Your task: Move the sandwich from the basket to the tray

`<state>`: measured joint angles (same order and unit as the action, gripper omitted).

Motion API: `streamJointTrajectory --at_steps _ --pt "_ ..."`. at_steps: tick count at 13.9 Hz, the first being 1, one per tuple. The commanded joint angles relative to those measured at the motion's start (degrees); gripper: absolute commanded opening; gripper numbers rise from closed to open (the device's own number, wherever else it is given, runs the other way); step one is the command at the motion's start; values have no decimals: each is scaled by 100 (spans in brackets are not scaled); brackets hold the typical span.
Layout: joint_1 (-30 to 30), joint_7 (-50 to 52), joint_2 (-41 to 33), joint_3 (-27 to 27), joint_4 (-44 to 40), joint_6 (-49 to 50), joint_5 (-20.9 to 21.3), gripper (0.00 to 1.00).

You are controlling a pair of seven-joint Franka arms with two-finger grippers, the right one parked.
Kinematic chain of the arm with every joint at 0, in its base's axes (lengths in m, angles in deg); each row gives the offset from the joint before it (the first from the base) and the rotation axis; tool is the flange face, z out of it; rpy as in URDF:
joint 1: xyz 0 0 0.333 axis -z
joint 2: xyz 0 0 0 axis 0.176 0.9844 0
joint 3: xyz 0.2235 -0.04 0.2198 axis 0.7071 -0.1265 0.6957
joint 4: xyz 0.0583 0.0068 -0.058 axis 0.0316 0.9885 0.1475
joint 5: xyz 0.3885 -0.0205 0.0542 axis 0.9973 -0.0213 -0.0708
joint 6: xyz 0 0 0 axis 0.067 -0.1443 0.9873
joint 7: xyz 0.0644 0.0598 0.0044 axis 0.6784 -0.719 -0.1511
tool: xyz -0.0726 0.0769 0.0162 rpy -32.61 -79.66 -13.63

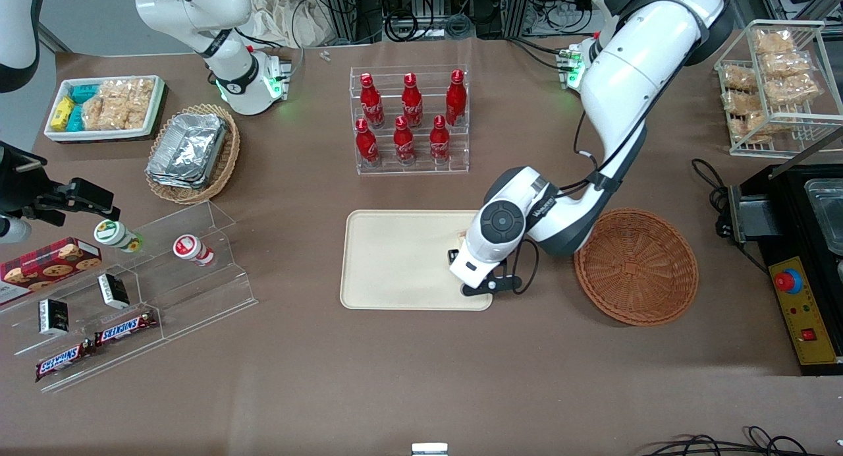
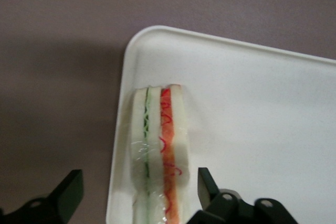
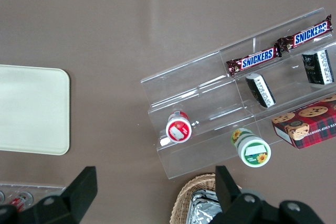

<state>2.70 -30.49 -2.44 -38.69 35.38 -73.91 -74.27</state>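
"SNICKERS" on 2 candy bars [image 3: 252, 60]

From the front I see only a sliver of the sandwich [image 1: 462, 235]; my arm's wrist hides the rest, part of the gripper [image 2: 139, 187] and a corner of the tray [image 1: 395, 258]. The wrist view's edge cuts off sandwich and fingers [image 2: 207, 184].

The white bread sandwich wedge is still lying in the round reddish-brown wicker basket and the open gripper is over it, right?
Not quite. The sandwich wedge lies on the cream rectangular tray, near its edge, as the left wrist view shows. The reddish-brown wicker basket holds nothing. The open gripper is over the sandwich.
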Motion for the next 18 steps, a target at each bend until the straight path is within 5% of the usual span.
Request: streamJointTrajectory --at_steps 1,5,8,14,18 --pt "-271 23 -418 -49 -147 842 65 100" --pt "-834 -389 -1279 -234 -113 1932 -189 100" --pt "-1335 -1495 -1981 -77 -78 2549 -935 100" --pt "-1293 -3156 -3791 1197 1492 2463 -1481 100" --pt "-1310 -4378 -4382 1883 2075 2260 -1587 100"
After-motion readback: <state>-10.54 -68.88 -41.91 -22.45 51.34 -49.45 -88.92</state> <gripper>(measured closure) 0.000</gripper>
